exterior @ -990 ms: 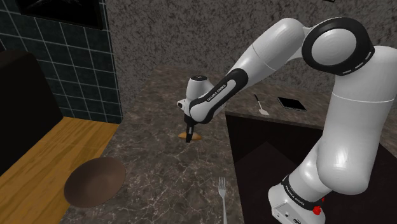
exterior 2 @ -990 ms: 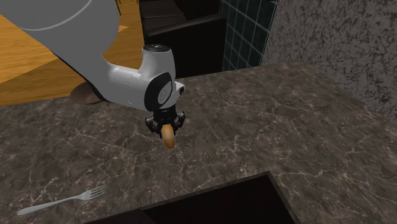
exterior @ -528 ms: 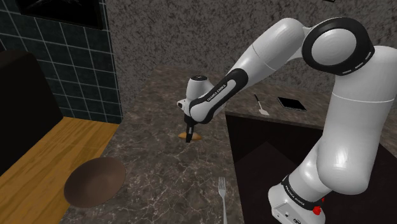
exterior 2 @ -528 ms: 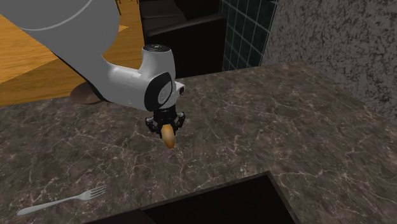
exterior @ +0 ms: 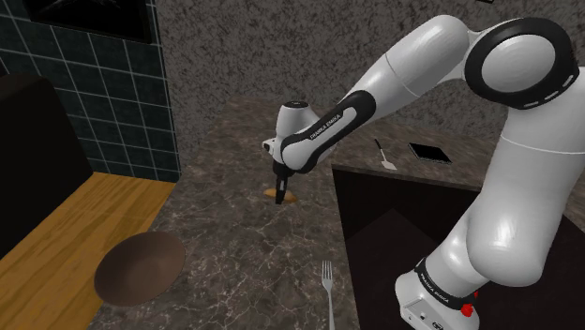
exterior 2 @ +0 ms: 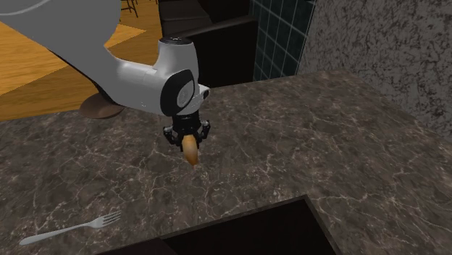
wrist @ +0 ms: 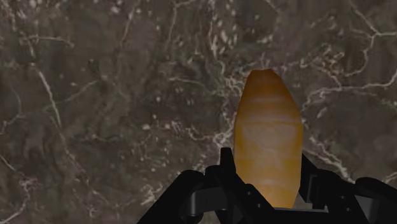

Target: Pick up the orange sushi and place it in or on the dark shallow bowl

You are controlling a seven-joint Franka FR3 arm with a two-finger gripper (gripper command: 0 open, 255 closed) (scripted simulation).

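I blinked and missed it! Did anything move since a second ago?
The arm rose a little and carried the orange sushi up with it, clasped in the jaws as before. Nothing was newly grabbed or let go. The dark bowl and the fork stayed where they were.

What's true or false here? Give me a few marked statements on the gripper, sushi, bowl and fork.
1. The gripper is shut on the orange sushi. True.
2. The sushi lies in the dark shallow bowl. False: the bowl holds nothing, and the sushi is clasped between the fingers.
3. A fork lies on the dark marble countertop. True.
4. The fork touches the sushi. False: they are well apart on the countertop.
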